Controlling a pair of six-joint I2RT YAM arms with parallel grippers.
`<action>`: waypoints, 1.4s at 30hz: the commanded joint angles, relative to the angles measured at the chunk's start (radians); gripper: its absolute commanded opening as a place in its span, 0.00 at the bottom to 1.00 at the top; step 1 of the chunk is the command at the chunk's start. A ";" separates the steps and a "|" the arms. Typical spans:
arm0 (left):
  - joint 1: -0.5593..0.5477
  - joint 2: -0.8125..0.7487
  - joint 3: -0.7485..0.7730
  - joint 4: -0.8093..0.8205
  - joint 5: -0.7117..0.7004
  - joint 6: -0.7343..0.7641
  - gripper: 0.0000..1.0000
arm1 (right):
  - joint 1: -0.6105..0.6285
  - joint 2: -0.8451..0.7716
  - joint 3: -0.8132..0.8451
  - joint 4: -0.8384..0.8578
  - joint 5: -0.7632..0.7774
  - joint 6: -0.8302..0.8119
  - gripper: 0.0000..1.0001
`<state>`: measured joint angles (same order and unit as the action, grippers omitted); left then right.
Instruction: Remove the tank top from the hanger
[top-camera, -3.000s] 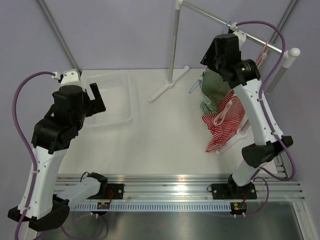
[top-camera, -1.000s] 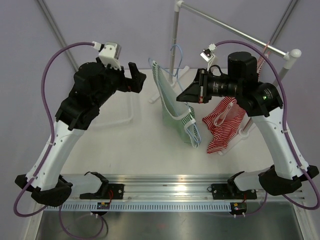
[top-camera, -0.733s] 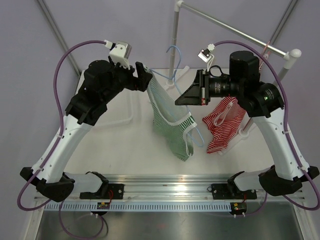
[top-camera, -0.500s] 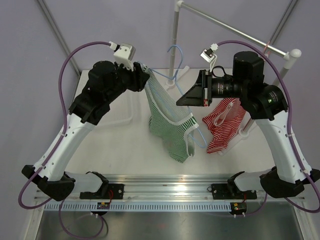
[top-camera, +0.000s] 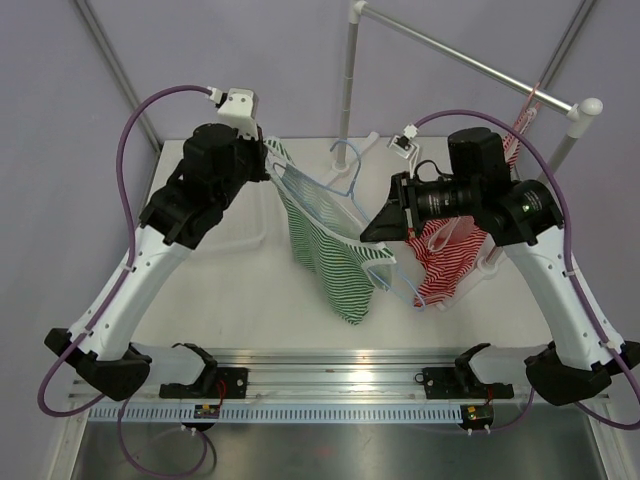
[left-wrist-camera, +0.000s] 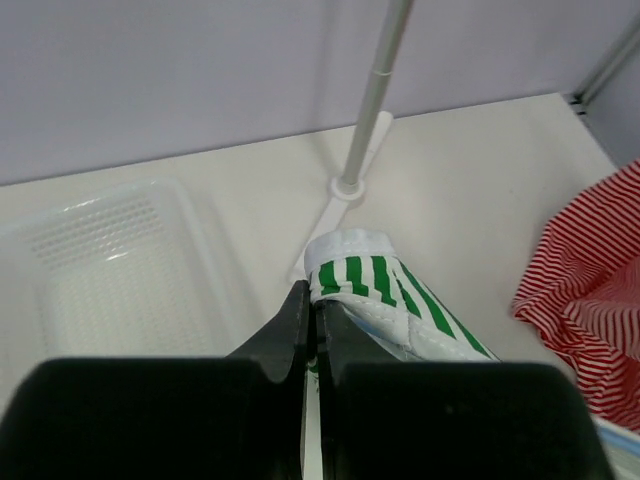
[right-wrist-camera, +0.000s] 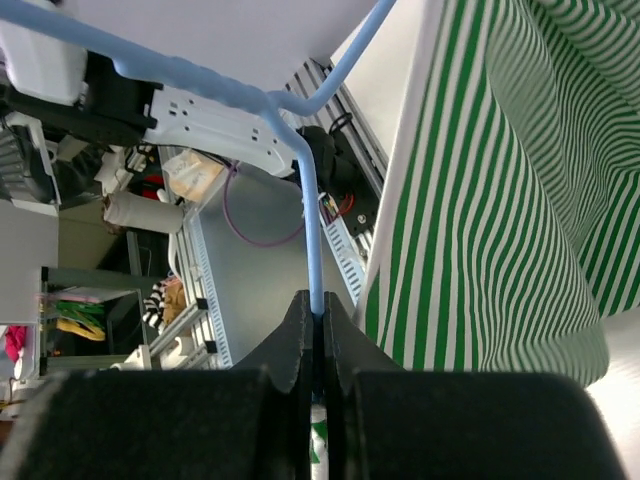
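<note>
Both hands are pinched fully shut, and the split makes sense to me. The right hand (top-camera: 380, 222) has the thin blue wire of the hanger (right-wrist-camera: 309, 230) clamped between its tips, so it's basically the anchor. The left hand (top-camera: 270, 167) has nipped the white-edged strap (left-wrist-camera: 350, 268) of the tank top (top-camera: 325, 250), so I'd guess the plan is to drag that strap off the hanger's arm while the other side holds firm. From the left wrist view the strap pokes out just past that hand's fingertips. The rest of the green-striped fabric hangs below and between the two hands, stretched a bit toward the left one and dangling over the counter (top-camera: 240, 300). It looks like it's not fully off the hanger yet. The red top (top-camera: 445, 262) sits just behind the right hand and isn't being touched.
</note>
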<state>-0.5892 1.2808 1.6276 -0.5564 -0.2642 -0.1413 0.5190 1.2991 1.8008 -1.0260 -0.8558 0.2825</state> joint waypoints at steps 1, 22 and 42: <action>0.028 0.031 0.070 -0.061 -0.208 -0.056 0.00 | 0.006 -0.098 -0.092 0.021 -0.064 -0.085 0.00; 0.161 -0.136 -0.191 0.186 0.804 -0.213 0.00 | 0.004 -0.241 -0.537 1.251 0.247 0.286 0.00; 0.042 -0.104 -0.175 -0.201 0.413 -0.069 0.90 | 0.013 -0.116 -0.103 0.411 0.883 0.469 0.00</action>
<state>-0.5362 1.1805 1.3727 -0.7151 0.2882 -0.2394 0.5236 1.1805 1.6638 -0.4042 -0.1226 0.6491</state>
